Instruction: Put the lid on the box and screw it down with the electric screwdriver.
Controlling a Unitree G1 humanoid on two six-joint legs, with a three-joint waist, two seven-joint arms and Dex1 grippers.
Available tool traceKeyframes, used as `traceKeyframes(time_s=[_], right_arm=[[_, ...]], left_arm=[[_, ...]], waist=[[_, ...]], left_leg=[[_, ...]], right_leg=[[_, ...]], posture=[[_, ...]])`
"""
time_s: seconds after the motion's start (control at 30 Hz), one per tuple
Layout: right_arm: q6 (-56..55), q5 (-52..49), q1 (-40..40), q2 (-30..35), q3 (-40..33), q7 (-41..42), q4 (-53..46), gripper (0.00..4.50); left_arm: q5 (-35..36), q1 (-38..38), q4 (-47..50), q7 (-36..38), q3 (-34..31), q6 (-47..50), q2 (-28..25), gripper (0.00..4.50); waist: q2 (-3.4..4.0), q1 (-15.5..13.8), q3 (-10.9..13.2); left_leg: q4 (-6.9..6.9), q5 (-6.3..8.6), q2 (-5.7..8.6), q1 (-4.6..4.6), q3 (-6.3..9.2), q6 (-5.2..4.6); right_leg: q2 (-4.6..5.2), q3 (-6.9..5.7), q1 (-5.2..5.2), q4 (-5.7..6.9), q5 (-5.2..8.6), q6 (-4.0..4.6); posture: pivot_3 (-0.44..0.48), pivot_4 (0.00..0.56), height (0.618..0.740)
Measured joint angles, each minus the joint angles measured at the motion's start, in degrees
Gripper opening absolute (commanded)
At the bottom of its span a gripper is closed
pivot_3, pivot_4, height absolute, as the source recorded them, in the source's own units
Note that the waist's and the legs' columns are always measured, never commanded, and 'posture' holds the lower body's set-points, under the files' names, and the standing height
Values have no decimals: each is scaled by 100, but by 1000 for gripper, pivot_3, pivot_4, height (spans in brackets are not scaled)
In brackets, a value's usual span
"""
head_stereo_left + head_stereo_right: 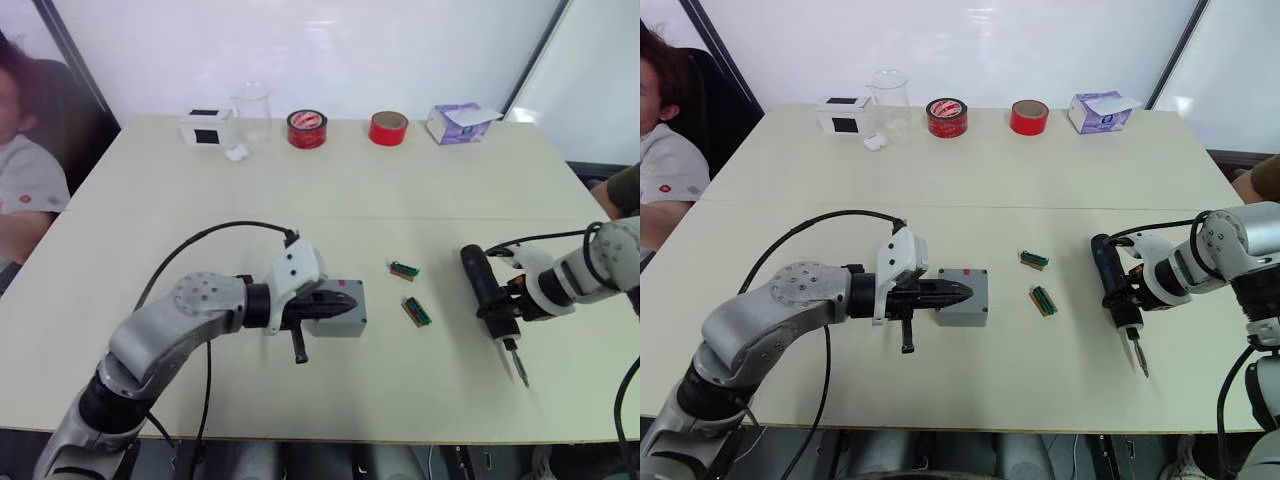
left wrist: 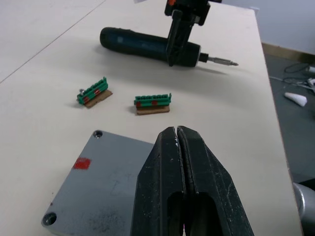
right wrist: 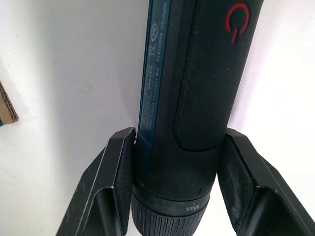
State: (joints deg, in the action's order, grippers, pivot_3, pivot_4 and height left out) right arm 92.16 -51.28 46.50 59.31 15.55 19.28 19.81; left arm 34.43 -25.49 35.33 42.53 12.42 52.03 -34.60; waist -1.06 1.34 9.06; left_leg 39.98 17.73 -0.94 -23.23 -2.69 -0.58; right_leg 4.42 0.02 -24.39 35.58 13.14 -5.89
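Wide pale tabletop (image 1: 330, 190) carries everything here. Along its far edge stand a white box with a black square (image 1: 206, 127), a clear beaker (image 1: 251, 112), two red tape rolls (image 1: 307, 129) and a purple tissue box (image 1: 459, 123).

The box (image 1: 962, 297) sits near the middle of the near half, lid (image 2: 106, 182) already on top, red mark showing and screw holes at its corners. The left hand (image 1: 958, 292) hovers right over that lid, its two black fingers pressed together, holding nothing.

Over on the right, the electric screwdriver (image 1: 486, 288) lies on the tabletop, bit pointing toward the near edge. The right hand (image 3: 179, 184) straddles its barrel near the chuck, fingers on either side and close against it.

Between box and screwdriver lie two small green screw holders (image 1: 404, 270), just apart from each other.
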Motion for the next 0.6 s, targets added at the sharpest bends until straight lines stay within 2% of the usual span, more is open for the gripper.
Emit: traceKeyframes(time_s=[0.07,0.17,0.3,0.37,0.4,0.5,0.6], right_arm=[[-200,269,82,-88,-48,212,-8,1826],[-1289,671,154,-6,-52,1092,-544,1826],[-2133,570,184,-198,-1082,1670,-991,1826],[-2325,190,-170,-579,-2065,1666,-1461,1826],[-2477,-42,-434,-972,-2570,1568,-1806,1826],[-3017,-367,-1083,-2023,-3299,1123,-2577,1826],[-3224,-551,-1345,-2551,-3555,727,-3062,1826]], left_arm=[[-10,-17,-175,101,-65,-54,-136,0],[-20,-143,-632,267,-151,-188,-211,0],[-64,-386,-1019,480,-253,-351,-363,0],[-71,-452,-1111,646,-221,-379,-390,0],[-73,-493,-1200,731,-201,-383,-398,0],[-144,-665,-1408,894,-135,-402,-413,0],[-267,-696,-1542,1037,0,-428,-453,0]], waist=[[21,11,12],[81,-49,44],[83,-99,46],[81,-134,45],[75,-164,42],[81,-195,45],[84,-211,46]], left_leg=[[0,-2,1,0,-4,3],[0,-2,6,-11,-8,4],[-4,-2,5,-21,-2,4],[-14,-1,4,-24,3,2],[-20,0,4,-24,3,1],[-20,-1,10,-25,-3,3],[-14,-3,17,-25,-4,6]], right_leg=[[1,4,-1,-1,-1,4],[2,10,-18,2,-11,-14],[1,-1,-21,8,-11,-25],[2,-2,-19,-12,-11,-26],[3,-3,-15,-24,-11,-27],[16,-2,-15,-24,-14,-30],[24,-2,-10,-23,-16,-32]], posture=[[0,150,740],[0,150,740],[0,150,740],[0,150,740],[0,150,740],[0,150,740],[0,150,740]])
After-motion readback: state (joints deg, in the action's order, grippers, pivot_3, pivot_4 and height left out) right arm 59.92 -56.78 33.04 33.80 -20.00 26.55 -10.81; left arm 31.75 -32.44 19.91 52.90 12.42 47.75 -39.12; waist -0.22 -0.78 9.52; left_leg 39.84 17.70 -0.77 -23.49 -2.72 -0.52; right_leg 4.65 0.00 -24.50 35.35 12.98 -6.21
